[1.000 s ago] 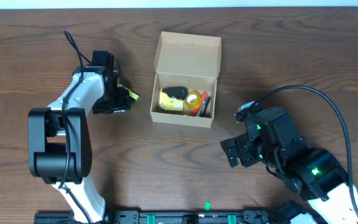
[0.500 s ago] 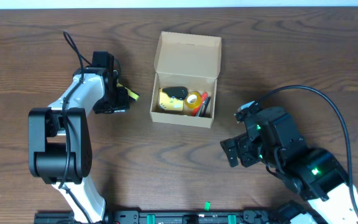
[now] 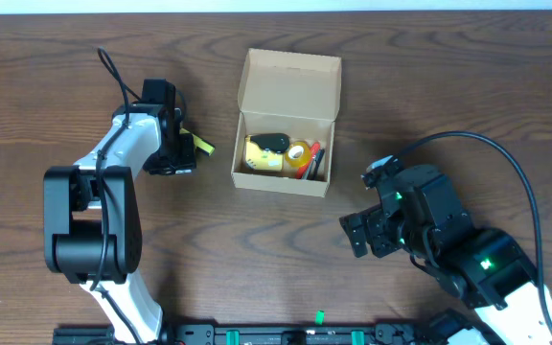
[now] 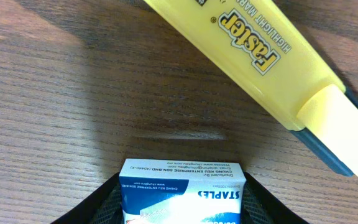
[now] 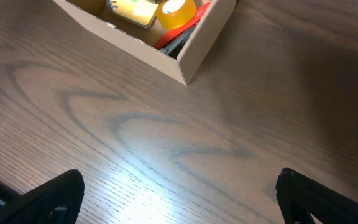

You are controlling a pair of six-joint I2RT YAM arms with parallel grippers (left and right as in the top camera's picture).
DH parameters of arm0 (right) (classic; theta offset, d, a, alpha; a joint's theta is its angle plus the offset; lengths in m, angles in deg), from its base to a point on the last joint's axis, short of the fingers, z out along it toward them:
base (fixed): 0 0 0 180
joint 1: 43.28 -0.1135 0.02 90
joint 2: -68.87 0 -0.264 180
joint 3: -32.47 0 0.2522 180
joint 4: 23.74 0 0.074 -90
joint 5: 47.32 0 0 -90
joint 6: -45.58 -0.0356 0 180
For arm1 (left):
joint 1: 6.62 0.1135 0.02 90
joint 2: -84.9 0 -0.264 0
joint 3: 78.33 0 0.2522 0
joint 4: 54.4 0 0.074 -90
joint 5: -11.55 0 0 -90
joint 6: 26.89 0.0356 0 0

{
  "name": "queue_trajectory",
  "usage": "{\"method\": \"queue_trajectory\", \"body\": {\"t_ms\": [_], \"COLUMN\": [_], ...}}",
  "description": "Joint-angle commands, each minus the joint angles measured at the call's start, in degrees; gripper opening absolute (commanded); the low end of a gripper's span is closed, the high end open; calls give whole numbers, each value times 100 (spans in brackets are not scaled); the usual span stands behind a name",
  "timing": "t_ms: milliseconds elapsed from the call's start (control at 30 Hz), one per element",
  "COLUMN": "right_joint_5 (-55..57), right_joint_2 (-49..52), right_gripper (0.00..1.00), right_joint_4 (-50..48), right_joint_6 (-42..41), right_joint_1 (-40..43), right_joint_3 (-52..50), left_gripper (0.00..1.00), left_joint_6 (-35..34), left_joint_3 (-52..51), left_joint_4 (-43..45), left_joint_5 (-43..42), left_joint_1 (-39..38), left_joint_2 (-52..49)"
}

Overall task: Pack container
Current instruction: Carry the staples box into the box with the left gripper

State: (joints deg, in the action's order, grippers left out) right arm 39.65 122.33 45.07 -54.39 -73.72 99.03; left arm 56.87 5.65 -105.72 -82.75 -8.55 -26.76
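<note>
The container (image 3: 290, 81) is a tan cardboard box with its flap lid open toward the far side, at the table's middle; it holds a yellow item, a black item, a yellow tape roll and red and black pens. Its corner shows in the right wrist view (image 5: 194, 50). My left gripper (image 3: 182, 153) is left of the box, shut on a blue and white staples box (image 4: 182, 193). A yellow highlighter (image 4: 272, 68) lies on the table just ahead of it, also seen in the overhead view (image 3: 199, 144). My right gripper (image 3: 357, 235) is open and empty, to the box's lower right.
Dark wood table (image 3: 429, 86) all round. The left arm's base (image 3: 187, 333) stands at the front left and the right arm's body (image 3: 468, 254) with its black cable at the front right.
</note>
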Motion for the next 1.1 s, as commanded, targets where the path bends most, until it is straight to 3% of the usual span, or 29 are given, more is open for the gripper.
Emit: {"method": "queue_trajectory", "body": {"t_ms": [0,133,433,600,1067], "right_joint_5": [-2,-2,-2,-2,-2], "right_joint_2": [-31,-31,-31,-31,-31], "right_gripper": [99,99,99,99,99], "right_joint_4": [2,2,2,0,2], "right_joint_6": [66,66,66,66,66], "right_joint_1": [50,50,50,50,50], "right_joint_3": [33,33,33,33,33], "left_gripper": [38,28,26,29,26], "left_joint_6": [-63,31,638,643,468], "left_joint_3": [116,752,2933,3460,3473], "left_joint_4": [-173,-774,-2433,-2452,-2277], "left_joint_5": [-20,-20,-17,-20,-452], "left_joint_1": [2,2,-393,-800,-2055], "left_joint_2": [-72,-72,-72,-72,-72]}}
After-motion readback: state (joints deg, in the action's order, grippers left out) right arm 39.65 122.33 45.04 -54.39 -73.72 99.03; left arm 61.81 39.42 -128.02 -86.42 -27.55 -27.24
